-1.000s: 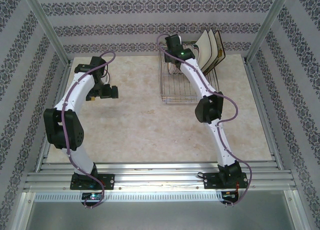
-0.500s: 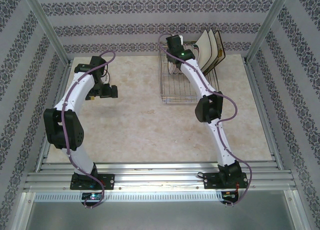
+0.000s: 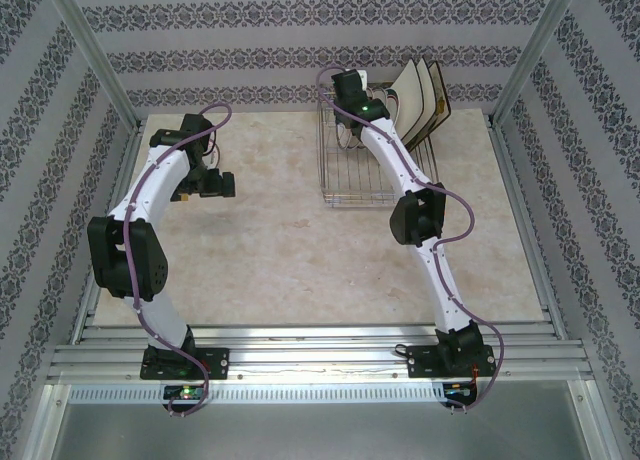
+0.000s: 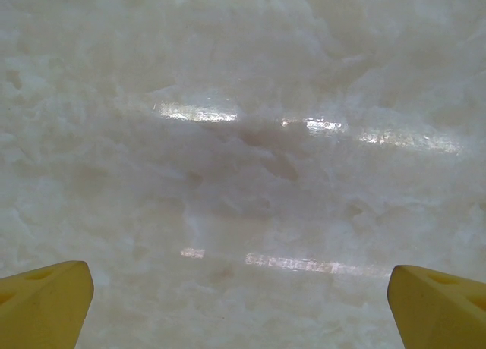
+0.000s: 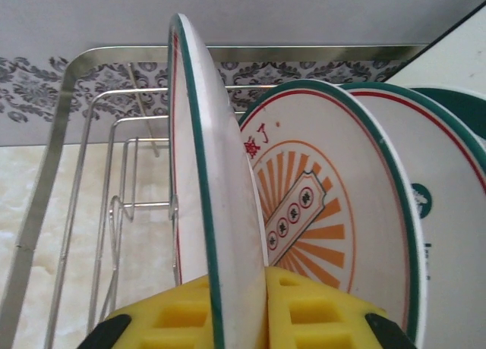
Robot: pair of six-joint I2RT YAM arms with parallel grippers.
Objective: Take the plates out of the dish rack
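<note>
Teal-rimmed plate [image 5: 209, 174], upright, inside right gripper [image 5: 239, 307]

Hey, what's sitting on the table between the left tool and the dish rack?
Nothing. In the top view, the stretch of table between the left tool and the dish rack is bare marble.

Lab rig: aluminium frame [image 3: 92, 50], wallpapered panels [image 3: 300, 40]

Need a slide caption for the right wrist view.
Right end effector pinching the nearest teal-rimmed plate, upright in the dish rack, more plates behind.
</note>
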